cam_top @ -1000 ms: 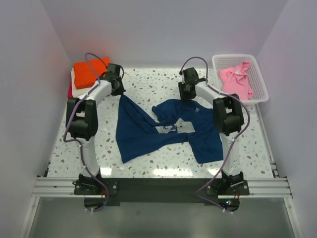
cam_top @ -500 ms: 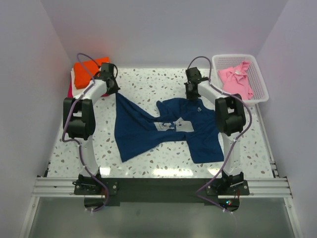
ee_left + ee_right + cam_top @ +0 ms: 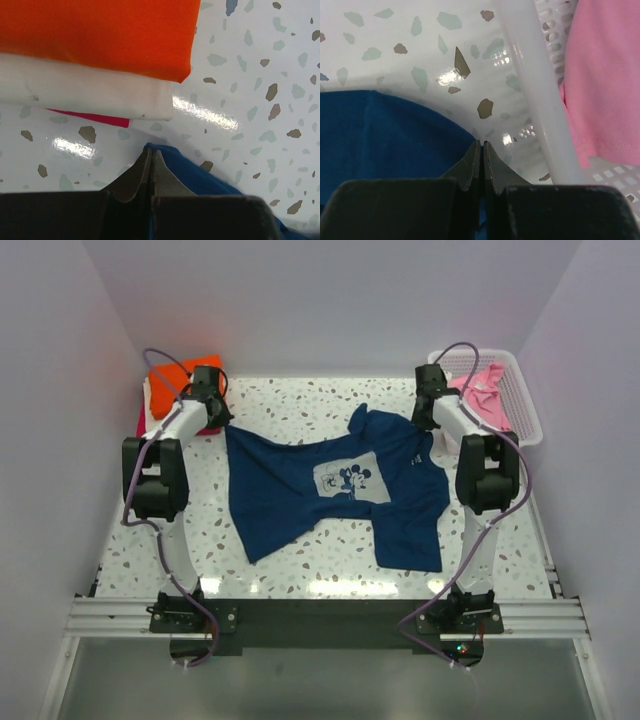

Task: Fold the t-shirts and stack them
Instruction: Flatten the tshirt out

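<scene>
**Between my two sets of fingers: the navy tee, pulled out sideways**

Between my left fingers [image 3: 147, 165] and my right fingers [image 3: 479, 157] the navy tee [image 3: 330, 490] lies on the table [image 3: 300, 410]. Its long axis runs straight from one set to the other. The white graphic [image 3: 347, 480] faces up about midway between them. Two rumpled flaps trail back toward my bases.

My left fingers are pressed together on a corner of the blue cloth. Just beyond them sits a folded stack: an orange tee [image 3: 100, 30] on top, a cream one [image 3: 75, 92] under it, a magenta one [image 3: 95, 117] peeping out at the bottom.

My right fingers are pinched tight on the tee's opposite edge. Just to their right is the white basket [image 3: 525, 85], with a pink tee [image 3: 605, 75] inside.
</scene>
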`<state>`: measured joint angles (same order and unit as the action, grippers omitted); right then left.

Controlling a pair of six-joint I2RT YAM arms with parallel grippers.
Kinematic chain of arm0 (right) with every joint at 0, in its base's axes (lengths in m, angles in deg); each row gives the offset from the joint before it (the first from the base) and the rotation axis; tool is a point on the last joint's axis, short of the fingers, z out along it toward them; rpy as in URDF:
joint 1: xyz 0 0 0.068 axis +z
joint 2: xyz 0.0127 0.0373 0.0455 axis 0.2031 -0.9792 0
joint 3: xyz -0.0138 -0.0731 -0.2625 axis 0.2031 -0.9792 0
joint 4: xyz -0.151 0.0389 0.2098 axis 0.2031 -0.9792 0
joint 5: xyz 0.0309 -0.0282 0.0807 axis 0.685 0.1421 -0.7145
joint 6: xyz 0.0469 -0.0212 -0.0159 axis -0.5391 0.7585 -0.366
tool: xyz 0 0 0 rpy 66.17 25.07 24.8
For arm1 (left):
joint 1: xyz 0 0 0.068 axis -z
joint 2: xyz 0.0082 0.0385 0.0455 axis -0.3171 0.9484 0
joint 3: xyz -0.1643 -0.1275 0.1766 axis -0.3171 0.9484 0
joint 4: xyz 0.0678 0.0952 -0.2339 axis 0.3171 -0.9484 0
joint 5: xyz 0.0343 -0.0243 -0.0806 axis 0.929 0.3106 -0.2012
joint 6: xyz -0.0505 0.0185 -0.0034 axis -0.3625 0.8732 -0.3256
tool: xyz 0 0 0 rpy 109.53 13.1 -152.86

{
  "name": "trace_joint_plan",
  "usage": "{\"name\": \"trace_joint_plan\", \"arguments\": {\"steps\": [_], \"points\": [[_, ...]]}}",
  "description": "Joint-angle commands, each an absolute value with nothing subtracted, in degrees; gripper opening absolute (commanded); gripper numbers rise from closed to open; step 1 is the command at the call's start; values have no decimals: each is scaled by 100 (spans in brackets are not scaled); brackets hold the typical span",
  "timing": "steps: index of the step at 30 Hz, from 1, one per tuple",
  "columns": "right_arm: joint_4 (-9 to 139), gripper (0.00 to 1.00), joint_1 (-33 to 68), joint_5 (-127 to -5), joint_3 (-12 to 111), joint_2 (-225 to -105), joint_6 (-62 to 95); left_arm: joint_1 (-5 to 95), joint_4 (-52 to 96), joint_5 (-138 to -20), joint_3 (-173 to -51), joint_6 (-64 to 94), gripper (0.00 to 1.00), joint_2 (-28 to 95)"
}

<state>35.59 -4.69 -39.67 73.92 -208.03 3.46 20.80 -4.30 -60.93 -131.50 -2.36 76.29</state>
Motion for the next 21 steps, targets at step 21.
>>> {"name": "trace_joint_plan", "arguments": {"steps": [21], "points": [[4269,3,-1005,-5080,8384,-21584,-584,1955,-547,-6443,-14559,40,0,8378]]}}
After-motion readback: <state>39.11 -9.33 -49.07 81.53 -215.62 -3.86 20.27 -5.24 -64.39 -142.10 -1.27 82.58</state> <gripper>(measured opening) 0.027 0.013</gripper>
